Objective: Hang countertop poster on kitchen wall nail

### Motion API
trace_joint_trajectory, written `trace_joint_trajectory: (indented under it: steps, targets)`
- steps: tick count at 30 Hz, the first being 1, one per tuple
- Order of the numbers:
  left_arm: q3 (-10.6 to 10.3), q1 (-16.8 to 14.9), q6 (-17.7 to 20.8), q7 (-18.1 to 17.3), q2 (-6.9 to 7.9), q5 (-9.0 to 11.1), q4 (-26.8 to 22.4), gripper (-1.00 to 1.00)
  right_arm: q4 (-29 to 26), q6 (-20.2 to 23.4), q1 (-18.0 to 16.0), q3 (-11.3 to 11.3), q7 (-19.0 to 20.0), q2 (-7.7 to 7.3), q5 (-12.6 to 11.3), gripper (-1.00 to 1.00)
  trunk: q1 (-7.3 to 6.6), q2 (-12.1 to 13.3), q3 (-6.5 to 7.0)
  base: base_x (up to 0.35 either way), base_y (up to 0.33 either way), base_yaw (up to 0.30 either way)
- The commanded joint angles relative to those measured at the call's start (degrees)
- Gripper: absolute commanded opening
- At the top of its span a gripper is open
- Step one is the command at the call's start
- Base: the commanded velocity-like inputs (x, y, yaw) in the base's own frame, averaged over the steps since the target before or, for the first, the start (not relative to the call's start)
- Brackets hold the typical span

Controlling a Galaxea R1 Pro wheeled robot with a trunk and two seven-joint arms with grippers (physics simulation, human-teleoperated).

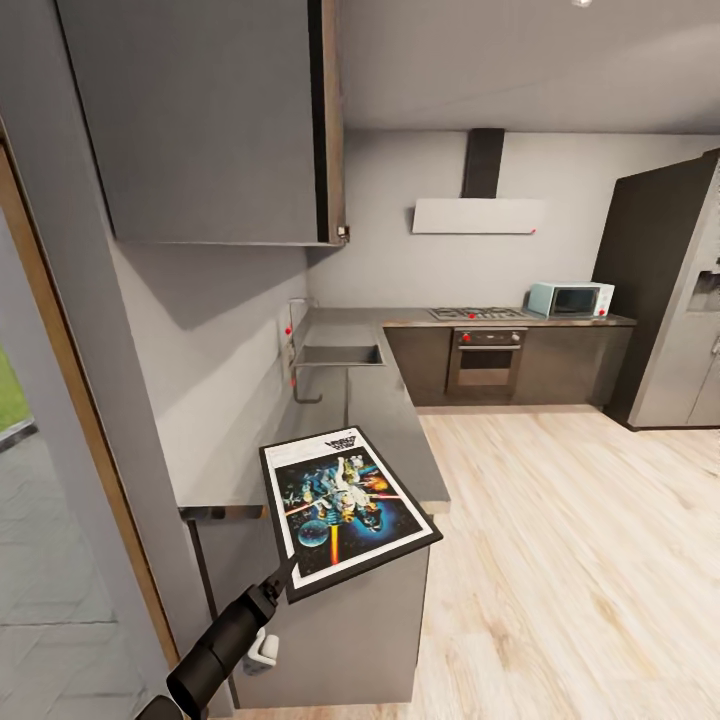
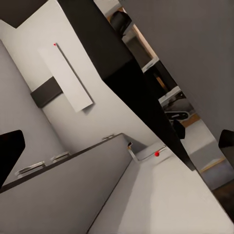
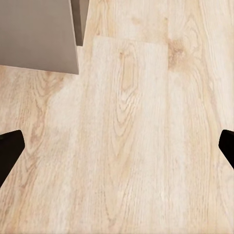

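Black-framed poster [image 1: 345,512]: not held, its near corner close to the empty left gripper [image 1: 284,578], lying on the kitchen countertop [image 1: 395,420], overhanging that top's near end. Printed face up, title at the far edge. The left gripper shows in front of the frame's near corner in the head view; in the left wrist view dark fingertips [image 2: 9,151] sit at both picture edges, wide open with nothing between them, so the frame does not ride with the arm.

Left arm [image 1: 215,650]: black, rising from the lower edge of the head view toward the poster's corner.

Right gripper [image 3: 117,151]: spread wide, empty, pointing down at pale wood floor [image 3: 136,136] beside a grey cabinet corner [image 3: 39,34].

Surroundings, outward: grey countertop with built-in sink [image 1: 338,355] and tap [image 1: 300,305]; wall cupboard [image 1: 200,120] overhead; oven [image 1: 487,360], teal microwave [image 1: 568,298] and fridge [image 1: 680,300] at the far side. Small red markers sit on the wall by the tap [image 1: 288,330]; whether these mark nails cannot be told.

Hazards, as judged:
- Grasp still to come: a wide flat frame on one corner pinch may swing or slip out during a turn.
- Overhead cupboard and near wall: raising the poster close by risks striking an edge and knocking it loose.
- Hanging: the frame's back is unseen, so alignment on a nail could miss.
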Motion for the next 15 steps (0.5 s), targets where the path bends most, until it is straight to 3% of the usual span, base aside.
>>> trace_joint_trajectory:
  steps: [1,10,15]
  targets:
    - [0.1,0.0,-0.1,0.4,-0.04,-0.6,0.0,1.00,0.0,-0.2,0.0,0.0,0.0,-0.02,0.4,1.00,0.00,0.0,-0.05,0.000,0.000,-0.007]
    - [0.1,0.0,-0.1,0.4,-0.04,-0.6,0.0,1.00,0.0,-0.1,0.0,0.0,0.0,-0.02,0.4,1.00,0.00,0.0,-0.05,0.000,0.000,-0.005]
    - [0.1,0.0,-0.1,0.4,-0.04,-0.6,0.0,1.00,0.0,-0.1,0.0,0.0,0.0,-0.02,0.4,1.00,0.00,0.0,-0.05,0.000,0.000,-0.104]
